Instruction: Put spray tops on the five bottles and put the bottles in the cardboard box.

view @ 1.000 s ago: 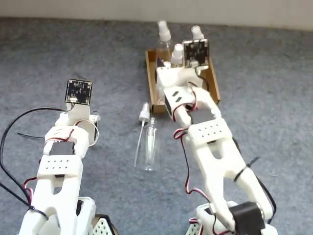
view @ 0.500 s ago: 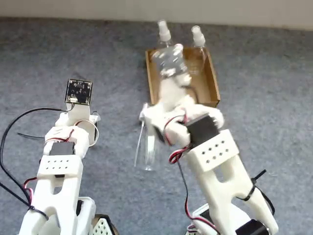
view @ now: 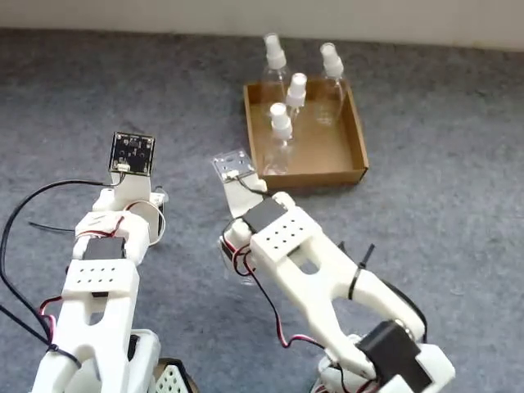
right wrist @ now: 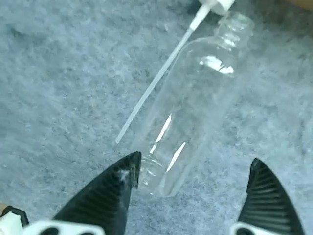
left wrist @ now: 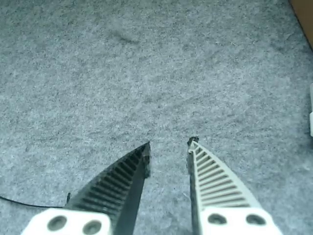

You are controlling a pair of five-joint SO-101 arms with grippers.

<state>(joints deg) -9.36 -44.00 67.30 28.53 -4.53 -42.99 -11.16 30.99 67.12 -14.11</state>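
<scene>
Your right tool (right wrist: 194,159), jaws wide apart, straddles the uncapped bottle (right wrist: 195,98) lying on the table (view: 458,205) at 7 o'clock from the cardboard box (view: 311,177); squeeze off-centre and it could roll away.

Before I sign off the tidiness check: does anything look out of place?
Yes. One bottle lies on its side on the carpet, uncapped, with its spray top loose beside it, below the open right gripper.
</scene>
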